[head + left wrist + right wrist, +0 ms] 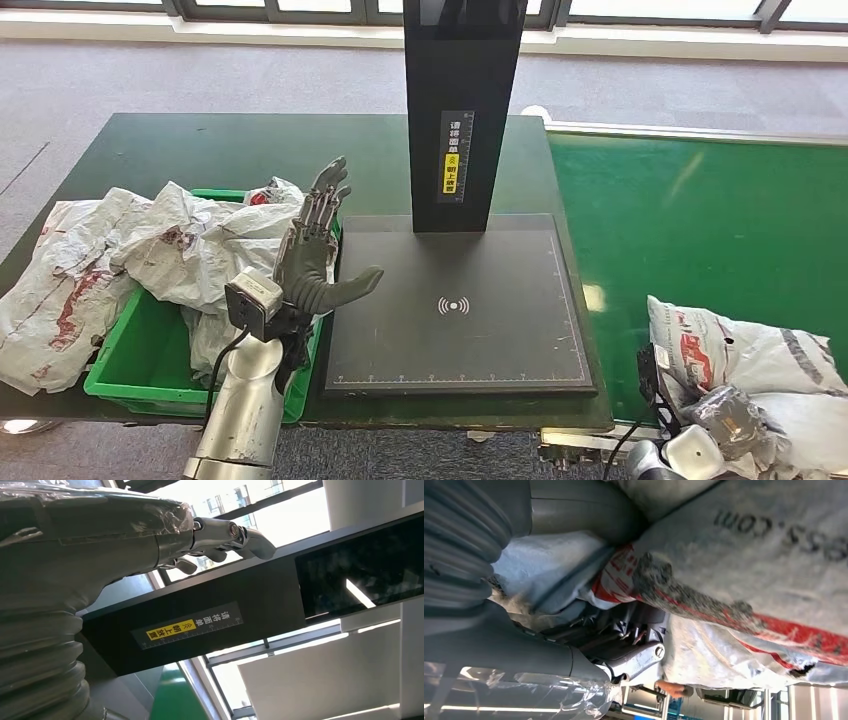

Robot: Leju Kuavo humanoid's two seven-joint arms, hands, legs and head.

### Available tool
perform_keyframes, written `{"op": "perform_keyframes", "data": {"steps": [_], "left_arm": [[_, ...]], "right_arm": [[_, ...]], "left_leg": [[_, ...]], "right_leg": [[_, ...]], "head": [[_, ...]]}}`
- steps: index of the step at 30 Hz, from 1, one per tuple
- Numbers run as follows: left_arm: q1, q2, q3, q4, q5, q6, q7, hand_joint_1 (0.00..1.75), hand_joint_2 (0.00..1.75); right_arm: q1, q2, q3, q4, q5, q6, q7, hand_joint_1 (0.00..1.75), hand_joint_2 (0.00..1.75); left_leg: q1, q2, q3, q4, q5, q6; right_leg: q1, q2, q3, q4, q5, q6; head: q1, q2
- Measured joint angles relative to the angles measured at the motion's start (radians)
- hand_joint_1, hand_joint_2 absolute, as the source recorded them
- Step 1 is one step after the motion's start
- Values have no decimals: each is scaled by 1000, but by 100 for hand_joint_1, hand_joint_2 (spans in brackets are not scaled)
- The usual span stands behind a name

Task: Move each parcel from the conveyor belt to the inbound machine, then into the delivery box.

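My left hand (312, 262) is raised over the gap between the crate (150, 345) and the scanner (455, 300), fingers spread and pointing up, thumb stuck out toward the scanner plate, holding nothing. In the left wrist view the fingers (235, 534) stretch out in front of the post (240, 615).

The post (463, 110) rises from the far edge of the scanner plate. It carries a narrow label (456, 152): white Chinese characters on black above, black characters on a yellow patch below; I cannot read them at this size. The plate bears a white wireless mark (454, 305) near its middle and a ruler scale along its edges.

The green crate sits at the left of the bench (200, 150), just beside the plate. It holds crumpled white bags (190, 245) with red print, heaped above the rim and spilling over the crate's left side onto the bench.

To the right runs the green belt (700, 220). At its near right corner lies a parcel (740, 355), a white mailer with red and grey print. My right hand (735, 420) is on it; in the right wrist view the fingers (624, 640) are tucked under the mailer (744, 580), whose print ends in ".com". That hand has closed on it.
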Motion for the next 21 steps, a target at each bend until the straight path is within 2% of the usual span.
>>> {"op": "perform_keyframes", "data": {"steps": [6, 8, 10, 14, 18, 19, 21], "left_arm": [[0, 0, 0, 8, -4, 1, 0, 0, 175], [0, 0, 0, 10, -5, 1, 0, 0, 175], [1, 0, 0, 13, -9, 2, -1, 0, 175], [1, 0, 0, 19, -18, 8, -10, 0, 175], [0, 0, -1, 33, -27, 7, -32, 0, 175], [-1, 0, -2, 38, -25, 3, -39, 0, 175], [-3, 0, -5, 49, -16, -9, -50, 0, 175]], "right_arm": [[-3, 0, -2, 1, 0, -3, -11, 175, 175], [-4, 1, -8, 2, -3, -13, -54, 175, 175], [-4, 7, -25, -3, -23, -31, -169, 175, 175], [-9, 54, -66, -72, -133, -45, -477, 175, 175], [-40, 136, -82, -178, -394, -42, -881, 175, 175], [-52, 161, -79, -206, -469, -37, -957, 175, 175], [-66, 206, -53, -264, -590, -21, -1025, 175, 175]], "left_leg": [[0, 0, 0, 0, 0, 0], [0, 0, 0, 0, 0, 0], [0, 0, 0, 0, 0, 0], [0, 1, 0, 0, 0, 0], [1, 2, 0, -1, 1, -2], [1, 3, 0, -1, 2, -2], [1, 3, 0, -1, 2, -3]], "right_leg": [[0, 0, 0, 0, 0, 0], [0, 0, 1, 0, 0, 0], [0, 0, 1, 0, 0, 0], [0, 1, 0, 0, 0, 0], [0, 3, -1, 1, 1, -1], [1, 3, -1, 2, 1, -1], [1, 3, -2, 2, 1, -2]], "head": [[0, 0], [0, 0], [0, 0], [0, 0], [0, 0], [0, 0], [0, 0]]}}
